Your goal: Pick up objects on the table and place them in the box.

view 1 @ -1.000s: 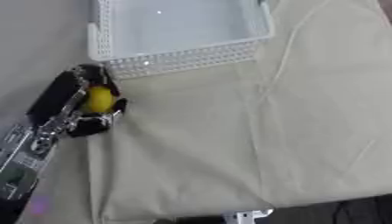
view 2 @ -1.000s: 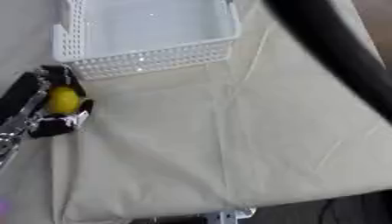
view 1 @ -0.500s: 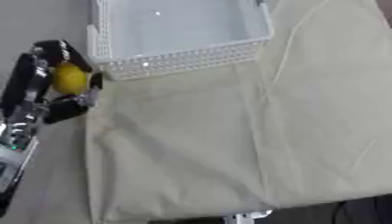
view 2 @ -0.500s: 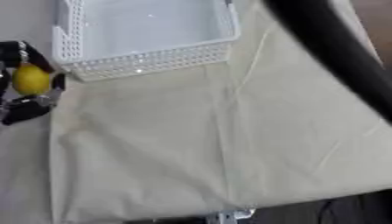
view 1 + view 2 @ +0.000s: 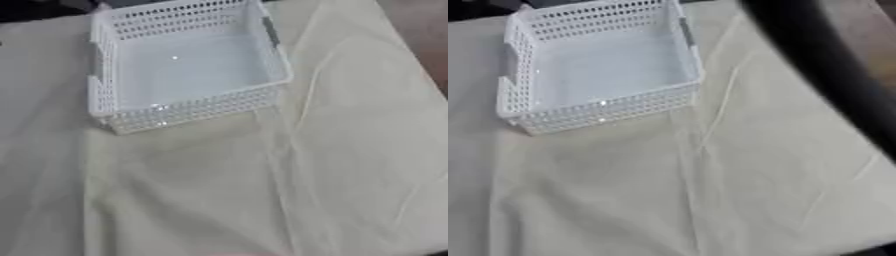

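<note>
White basket on a cream cloth, seen from above.
The basket (image 5: 103, 95) stood at the upper left, its perforated walls upright and its floor bare; its left wall lay near the cloth's (image 5: 350, 150) left edge, and grey table (image 5: 35, 150) showed beyond. Wide creased cloth lay open in front of it and to its right. No hand and no loose object appeared in either view, so the state of the fingers could not be told. Only the right eye view showed a dark blurred band (image 5: 833, 75) crossing its upper right.
</note>
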